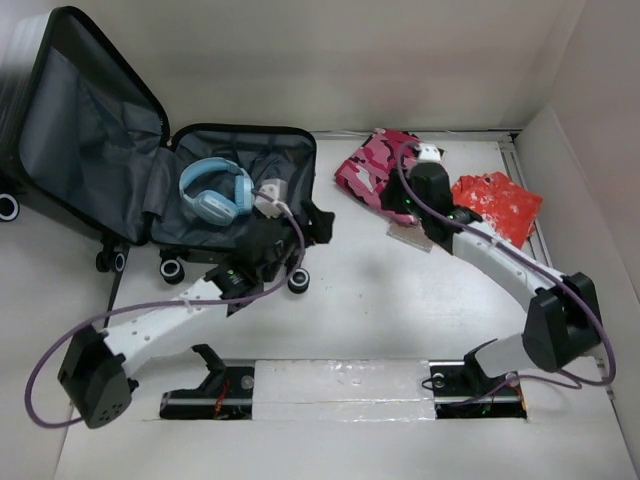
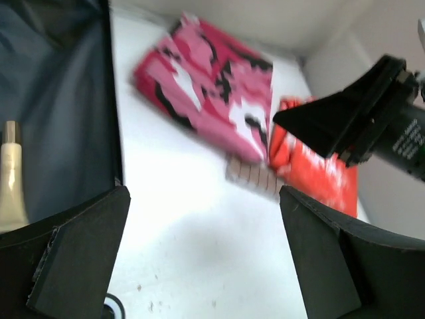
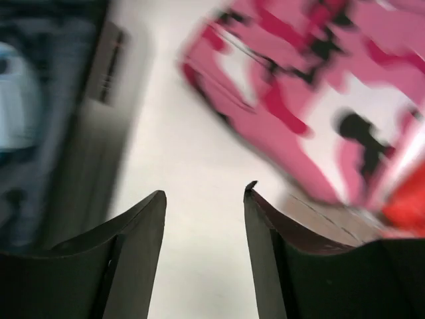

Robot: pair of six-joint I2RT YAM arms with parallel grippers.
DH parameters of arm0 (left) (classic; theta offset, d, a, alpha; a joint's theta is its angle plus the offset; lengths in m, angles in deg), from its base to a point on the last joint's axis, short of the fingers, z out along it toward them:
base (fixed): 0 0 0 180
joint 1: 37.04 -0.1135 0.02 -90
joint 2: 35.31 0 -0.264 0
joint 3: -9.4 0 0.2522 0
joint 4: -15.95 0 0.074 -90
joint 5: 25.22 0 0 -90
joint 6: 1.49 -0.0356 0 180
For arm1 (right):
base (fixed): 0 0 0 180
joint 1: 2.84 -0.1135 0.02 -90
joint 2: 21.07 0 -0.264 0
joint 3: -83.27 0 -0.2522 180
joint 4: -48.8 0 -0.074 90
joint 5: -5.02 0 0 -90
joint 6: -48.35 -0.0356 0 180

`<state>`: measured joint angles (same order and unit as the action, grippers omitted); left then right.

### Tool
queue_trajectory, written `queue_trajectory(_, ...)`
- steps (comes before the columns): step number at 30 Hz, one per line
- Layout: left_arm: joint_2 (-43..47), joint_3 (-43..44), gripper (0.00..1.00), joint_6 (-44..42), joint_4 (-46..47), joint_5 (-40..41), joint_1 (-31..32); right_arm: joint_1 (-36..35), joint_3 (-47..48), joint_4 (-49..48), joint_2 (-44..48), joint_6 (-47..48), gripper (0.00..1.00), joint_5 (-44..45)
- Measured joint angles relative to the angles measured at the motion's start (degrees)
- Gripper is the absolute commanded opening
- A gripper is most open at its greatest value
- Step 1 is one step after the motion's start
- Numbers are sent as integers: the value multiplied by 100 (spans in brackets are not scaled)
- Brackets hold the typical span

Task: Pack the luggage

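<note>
The luggage [image 1: 95,125] lies open at the far left, its lid propped up and its grey lining showing. Blue headphones [image 1: 215,190] rest in its lower half. My left gripper [image 1: 316,222] hovers just right of the suitcase's edge, open and holding nothing; in the left wrist view the gripper [image 2: 206,246] frames bare table beside the luggage wall [image 2: 60,119]. My right gripper [image 1: 393,212] is open and empty next to a folded pink camouflage cloth [image 1: 372,165]. The right wrist view shows the gripper [image 3: 204,199] over bare table, the cloth [image 3: 319,100] to its right.
A red packet [image 1: 497,200] lies at the far right near the wall. A small tan ridged slab [image 1: 405,236] sits under the right wrist, between cloth and packet. A cream tube [image 2: 12,173] lies inside the case. Black suitcase wheels [image 1: 298,281] stand on the table near the left wrist.
</note>
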<state>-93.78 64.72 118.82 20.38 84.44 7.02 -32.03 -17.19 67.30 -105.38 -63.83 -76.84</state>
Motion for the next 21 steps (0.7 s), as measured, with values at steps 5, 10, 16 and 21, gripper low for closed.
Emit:
queue_trajectory(5,-732,72,91,-103,203,-219,463,1014,-1486,22,323,-26,60,83)
queue_trajectory(10,-1099,96,91,-101,501,-610,470,1631,-1862,63,-269,-33,60,-177)
queue_trajectory(16,-1113,90,91,-76,750,-796,540,1821,-1580,-140,-879,61,59,-457)
queue_trajectory(21,-1113,52,90,-37,863,-872,544,1899,-1309,-264,-1154,103,61,-662)
